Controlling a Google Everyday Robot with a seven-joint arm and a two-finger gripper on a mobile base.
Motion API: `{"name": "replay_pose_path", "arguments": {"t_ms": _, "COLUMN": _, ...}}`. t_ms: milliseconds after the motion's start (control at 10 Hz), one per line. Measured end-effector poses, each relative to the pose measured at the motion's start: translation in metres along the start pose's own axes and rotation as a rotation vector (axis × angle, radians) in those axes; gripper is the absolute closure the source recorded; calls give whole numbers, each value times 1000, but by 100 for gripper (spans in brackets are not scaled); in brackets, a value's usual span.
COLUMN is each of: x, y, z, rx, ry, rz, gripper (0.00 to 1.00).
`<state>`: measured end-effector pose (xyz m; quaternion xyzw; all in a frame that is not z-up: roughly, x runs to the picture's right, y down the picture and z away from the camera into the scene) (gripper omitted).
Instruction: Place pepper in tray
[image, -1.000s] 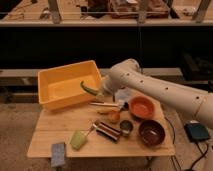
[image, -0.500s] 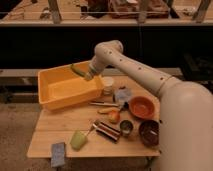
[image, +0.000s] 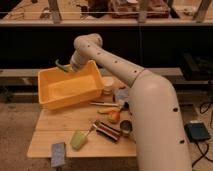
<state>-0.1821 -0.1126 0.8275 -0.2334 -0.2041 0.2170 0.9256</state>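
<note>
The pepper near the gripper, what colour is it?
Dark green; the pepper is at the gripper, above the tray. Camera view.

Arm stretched forward, gripper (image: 71, 67) at its far end.

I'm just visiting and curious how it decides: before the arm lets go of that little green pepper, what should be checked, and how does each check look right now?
1. Pepper held at the claw: ok, it sticks out from the arm's end.
2. Pepper over the tray: ok, but it hangs above the back rim, not the middle.
3. Room inside the tray: ok, nothing shows on its floor.
4. Tray resting fully on the table: ok, its left end is about flush with the edge.
5. Claw clear of the tray walls: ok, it is above them.
6. Grip firmness: cannot tell.
</note>
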Motion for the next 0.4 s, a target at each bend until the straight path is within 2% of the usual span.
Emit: {"name": "replay_pose_path", "arguments": {"t_ms": 400, "x": 0, "y": 0, "z": 0, "rx": -1, "ry": 1, "rz": 0, "gripper": 54}}
